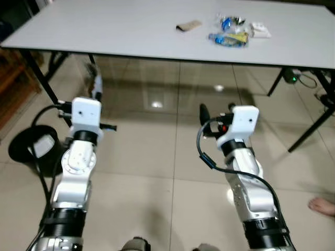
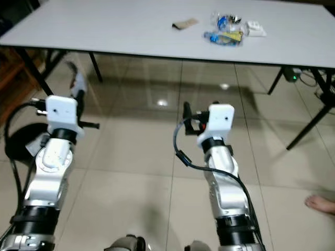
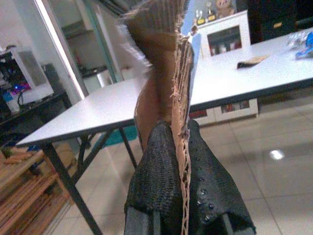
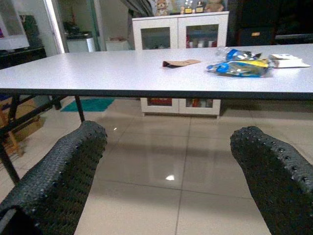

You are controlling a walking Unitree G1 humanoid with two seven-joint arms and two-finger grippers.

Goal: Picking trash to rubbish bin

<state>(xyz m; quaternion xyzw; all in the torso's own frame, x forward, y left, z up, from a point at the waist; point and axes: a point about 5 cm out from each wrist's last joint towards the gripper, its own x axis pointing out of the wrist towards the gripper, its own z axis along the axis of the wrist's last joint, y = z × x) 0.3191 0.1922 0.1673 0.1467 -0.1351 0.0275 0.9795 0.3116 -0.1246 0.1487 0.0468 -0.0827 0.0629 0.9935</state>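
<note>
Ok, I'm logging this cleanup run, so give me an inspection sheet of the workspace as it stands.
Surface: white table, trash lying slightly right of its middle.
Job's things: torn cardboard piece held in left gripper; black rubbish bin on floor at robot's left.
Clutter: brown scrap, blue and yellow wrappers, white packet on table.
Grippers: left gripper shut on cardboard; right gripper open, holding nothing.
Cables: black cable looping at right wrist.
Surroundings: tiled floor; a person's foot at right; white cabinet behind table.
</note>
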